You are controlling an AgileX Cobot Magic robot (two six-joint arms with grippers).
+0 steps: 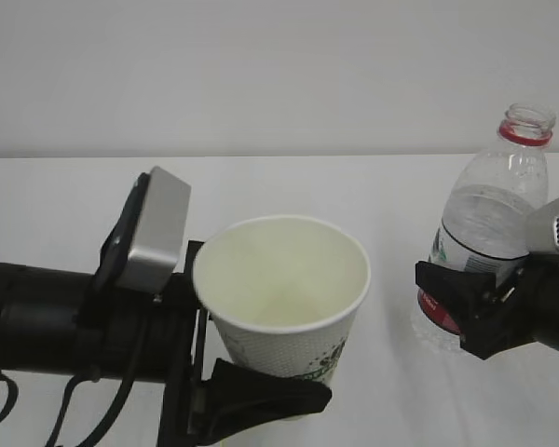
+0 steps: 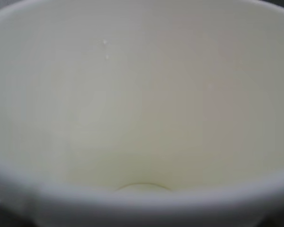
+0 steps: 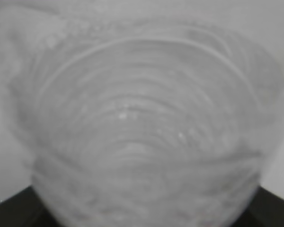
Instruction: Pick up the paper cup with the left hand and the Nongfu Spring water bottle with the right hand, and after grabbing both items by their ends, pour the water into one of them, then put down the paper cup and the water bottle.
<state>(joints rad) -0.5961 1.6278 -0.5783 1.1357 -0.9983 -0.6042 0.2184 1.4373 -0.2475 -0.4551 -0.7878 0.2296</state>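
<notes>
The white paper cup (image 1: 284, 279) leans its open mouth toward the exterior camera. My left gripper (image 1: 284, 382) is shut on its lower part, one black finger (image 1: 270, 396) across the front. In the left wrist view the cup's pale inside (image 2: 142, 104) fills the frame and looks dry. At the right stands the capless Nongfu Spring water bottle (image 1: 498, 200), nearly upright, with clear water (image 1: 489, 223) up to its shoulder. My right gripper (image 1: 466, 307) is shut on its labelled lower part. The ribbed bottle wall (image 3: 146, 142) fills the right wrist view.
A white table (image 1: 65, 205) runs back to a plain pale wall. A grey rectangular plate (image 1: 158, 228) sits on top of the left arm, just left of the cup. A gap of bare tabletop (image 1: 391, 279) separates the cup and the bottle.
</notes>
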